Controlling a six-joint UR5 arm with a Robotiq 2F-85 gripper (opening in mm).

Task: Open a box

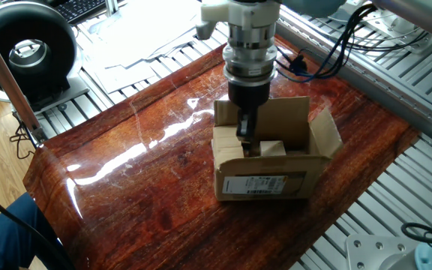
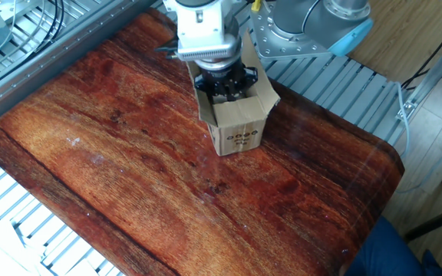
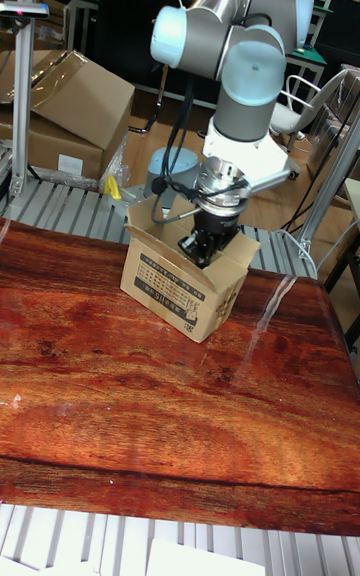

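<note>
Gripper [image 1: 244, 133] reaches down into my open cardboard box [image 1: 273, 180] mid-table, flaps up, fingers just beside a pale wooden block [image 1: 272, 148]; whether they're spread or pressed together, I cannot tell.

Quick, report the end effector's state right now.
End effector: reaching down into the open box; whether fingers are open or closed, holding anything or not, cannot be told.
</note>
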